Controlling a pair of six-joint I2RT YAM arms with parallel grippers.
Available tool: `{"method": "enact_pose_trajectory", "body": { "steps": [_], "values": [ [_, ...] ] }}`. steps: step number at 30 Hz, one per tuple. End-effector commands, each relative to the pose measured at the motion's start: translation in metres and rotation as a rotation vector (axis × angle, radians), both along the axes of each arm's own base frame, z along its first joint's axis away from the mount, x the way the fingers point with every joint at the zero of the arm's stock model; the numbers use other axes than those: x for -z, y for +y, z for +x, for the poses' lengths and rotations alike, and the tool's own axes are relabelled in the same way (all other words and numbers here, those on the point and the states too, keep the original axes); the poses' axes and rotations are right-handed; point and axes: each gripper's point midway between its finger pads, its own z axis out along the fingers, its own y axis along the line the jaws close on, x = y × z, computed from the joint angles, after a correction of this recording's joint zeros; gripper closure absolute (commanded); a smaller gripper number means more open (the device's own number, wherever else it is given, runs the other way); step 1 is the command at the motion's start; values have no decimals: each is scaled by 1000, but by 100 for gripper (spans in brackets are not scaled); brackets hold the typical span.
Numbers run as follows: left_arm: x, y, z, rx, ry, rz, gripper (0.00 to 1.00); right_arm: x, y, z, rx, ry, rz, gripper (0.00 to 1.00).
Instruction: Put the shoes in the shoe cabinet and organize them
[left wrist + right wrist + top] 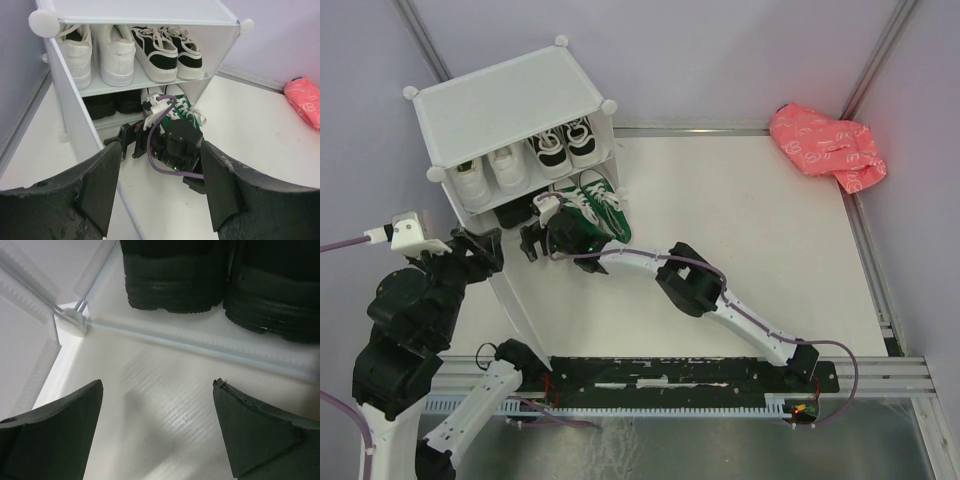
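The white shoe cabinet (510, 95) stands at the back left with its door panel (515, 310) swung open. Its upper shelf holds white sneakers (490, 172) and black sneakers with white laces (567, 145). Below are plain black shoes (112, 102) and green canvas sneakers (600, 205). My right gripper (533, 241) is open and empty, low in front of the lower compartment. Its view shows the black shoes' heels (175, 277) just ahead, behind the cabinet's bottom rail (200, 345). My left gripper (160, 190) is open and empty beside the door, looking at the right wrist (172, 145).
A pink bag (828, 147) lies at the back right of the table, also in the left wrist view (305, 102). The right arm (700, 285) stretches across the table's middle. Metal frame rails (880, 260) edge the table.
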Motion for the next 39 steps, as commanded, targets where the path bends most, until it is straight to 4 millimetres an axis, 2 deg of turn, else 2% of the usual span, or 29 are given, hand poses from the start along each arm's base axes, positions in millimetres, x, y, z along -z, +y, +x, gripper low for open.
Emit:
{"method": "enact_pose_trajectory", "body": {
  "steps": [1, 2, 5, 8, 11, 12, 15, 17, 20, 23, 26, 30, 33, 35, 39],
  "values": [
    [-35, -10, 13, 46, -78, 21, 29, -54, -24, 8, 33, -42, 62, 1],
    [-38, -12, 14, 55, -86, 18, 29, -84, -31, 5, 30, -70, 81, 1],
    [-36, -23, 18, 103, -72, 18, 30, -108, -51, -9, -5, -101, 45, 1],
    [-31, -31, 20, 144, -49, 23, 36, -132, -74, -28, -58, -139, 13, 1],
    [-36, -34, 20, 160, -61, 20, 36, -161, -96, -49, -116, -181, -1, 1],
    [-37, -37, 20, 172, -59, 17, 37, -164, -106, -55, -124, -187, -18, 1],
    [-29, -48, 26, 209, -27, -14, 38, -179, -138, -55, -66, -192, -55, 1],
    [-17, -52, 31, 211, 16, -23, 37, -181, -160, -44, 10, -169, -82, 1],
    [-5, -60, 39, 225, 70, -49, 37, -171, -193, -12, 88, -92, -106, 1],
    [-6, -72, 47, 265, 85, -69, 38, -164, -223, 17, 144, 18, -61, 1],
    [-9, -78, 58, 269, 105, -74, 39, -163, -249, 36, 191, 43, -33, 1],
    [-1, -86, 70, 272, 128, -99, 41, -154, -270, 49, 228, 59, -42, 1],
    [20, -85, 83, 238, 161, -80, 42, -141, -278, 55, 237, 91, -45, 1],
    [38, -77, 95, 178, 197, -36, 40, -132, -281, 58, 237, 118, -44, 1],
    [61, -59, 118, 53, 223, 50, 30, -116, -288, 60, 236, 162, -38, 1]
  ]
}}
